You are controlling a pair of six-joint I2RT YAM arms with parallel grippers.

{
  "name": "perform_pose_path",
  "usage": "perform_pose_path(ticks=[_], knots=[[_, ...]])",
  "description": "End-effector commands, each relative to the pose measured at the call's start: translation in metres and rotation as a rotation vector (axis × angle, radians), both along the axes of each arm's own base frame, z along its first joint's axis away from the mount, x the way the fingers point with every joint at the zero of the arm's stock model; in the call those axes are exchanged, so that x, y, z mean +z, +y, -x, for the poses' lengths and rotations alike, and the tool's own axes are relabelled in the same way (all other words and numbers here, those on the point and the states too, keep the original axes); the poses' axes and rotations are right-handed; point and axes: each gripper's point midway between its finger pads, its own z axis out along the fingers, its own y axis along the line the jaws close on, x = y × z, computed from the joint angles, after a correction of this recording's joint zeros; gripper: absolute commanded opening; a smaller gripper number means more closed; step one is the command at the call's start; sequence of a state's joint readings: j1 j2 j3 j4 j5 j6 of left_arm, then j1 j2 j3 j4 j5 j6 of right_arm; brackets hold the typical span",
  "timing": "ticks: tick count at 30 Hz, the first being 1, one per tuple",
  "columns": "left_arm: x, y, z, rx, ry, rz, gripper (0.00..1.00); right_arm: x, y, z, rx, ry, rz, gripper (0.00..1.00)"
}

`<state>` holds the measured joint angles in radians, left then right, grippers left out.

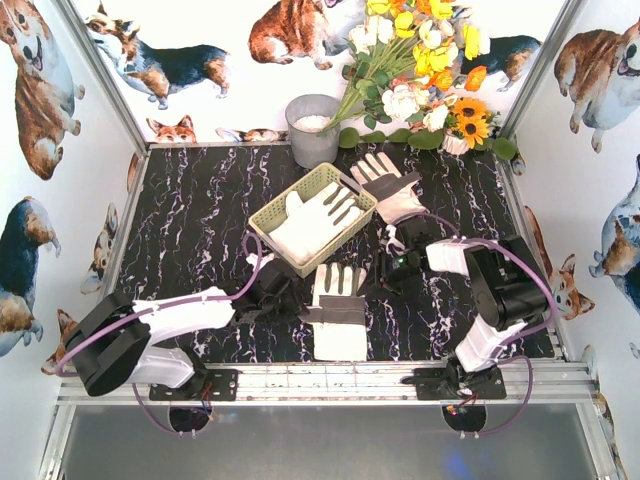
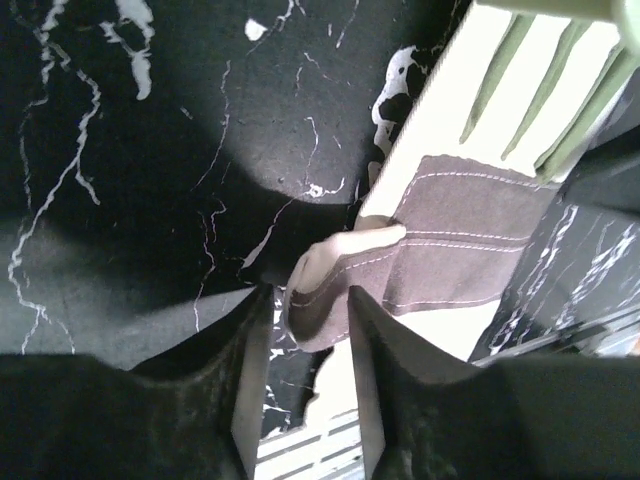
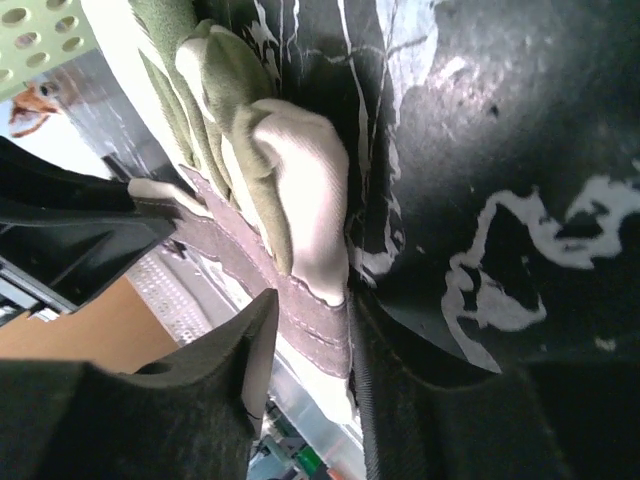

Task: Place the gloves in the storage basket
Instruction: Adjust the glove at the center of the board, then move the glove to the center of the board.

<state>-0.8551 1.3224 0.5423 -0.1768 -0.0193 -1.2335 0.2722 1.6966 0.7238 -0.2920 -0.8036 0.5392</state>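
Observation:
One cream glove (image 1: 338, 320) with a grey band lies flat on the dark marbled table, in front of the pale green storage basket (image 1: 288, 196). My left gripper (image 1: 293, 300) sits at its left edge. In the left wrist view the jaws (image 2: 305, 300) stand apart, with the glove's folded thumb and grey patch (image 2: 470, 240) at the tips. My right gripper (image 1: 378, 272) is at the glove's right edge. Its jaws (image 3: 310, 305) straddle the grey band of the glove (image 3: 300, 180) with a gap on one side. A second glove (image 1: 315, 222) lies in the basket. A third glove (image 1: 388, 185) lies behind it to the right.
A grey metal bucket (image 1: 312, 128) stands at the back wall, with a bunch of artificial flowers (image 1: 420, 60) beside it. The aluminium rail (image 1: 330, 380) that carries both arm bases runs along the near edge. Corgi-printed walls close in the table on three sides.

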Motion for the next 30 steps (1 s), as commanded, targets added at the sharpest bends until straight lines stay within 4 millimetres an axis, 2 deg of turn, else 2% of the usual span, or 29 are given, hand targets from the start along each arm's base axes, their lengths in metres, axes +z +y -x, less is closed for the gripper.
perform_pose_path(ticks=[1, 5, 7, 11, 15, 17, 20, 24, 27, 30], knots=[[0.025, 0.002, -0.011, 0.01, -0.076, -0.016, 0.39, 0.03, -0.006, -0.015, 0.013, -0.128, 0.022, 0.41], [0.051, 0.016, -0.022, -0.008, -0.155, -0.11, 0.64, 0.063, -0.031, -0.027, -0.069, -0.201, 0.056, 0.51], [0.07, 0.023, -0.031, -0.017, -0.206, -0.167, 0.73, 0.081, -0.046, -0.034, -0.13, -0.241, 0.077, 0.54], [0.105, 0.04, -0.052, -0.025, -0.296, -0.252, 0.86, 0.105, -0.071, -0.054, -0.236, -0.302, 0.14, 0.57], [0.131, 0.07, -0.08, 0.018, -0.342, -0.298, 0.92, 0.111, -0.089, -0.088, -0.377, -0.305, 0.161, 0.56], [0.144, 0.092, -0.1, 0.077, -0.365, -0.295, 0.94, 0.109, -0.097, -0.108, -0.438, -0.308, 0.166, 0.56], [0.16, 0.119, -0.123, 0.142, -0.392, -0.265, 0.95, 0.095, -0.11, -0.137, -0.52, -0.307, 0.21, 0.56], [0.168, 0.15, -0.147, 0.203, -0.398, -0.245, 0.96, 0.077, -0.131, -0.173, -0.629, -0.281, 0.238, 0.55], [0.164, 0.162, -0.161, 0.216, -0.385, -0.245, 0.96, 0.063, -0.144, -0.196, -0.687, -0.26, 0.25, 0.55], [0.16, 0.166, -0.179, 0.217, -0.374, -0.234, 0.96, 0.048, -0.15, -0.215, -0.716, -0.222, 0.241, 0.55]])
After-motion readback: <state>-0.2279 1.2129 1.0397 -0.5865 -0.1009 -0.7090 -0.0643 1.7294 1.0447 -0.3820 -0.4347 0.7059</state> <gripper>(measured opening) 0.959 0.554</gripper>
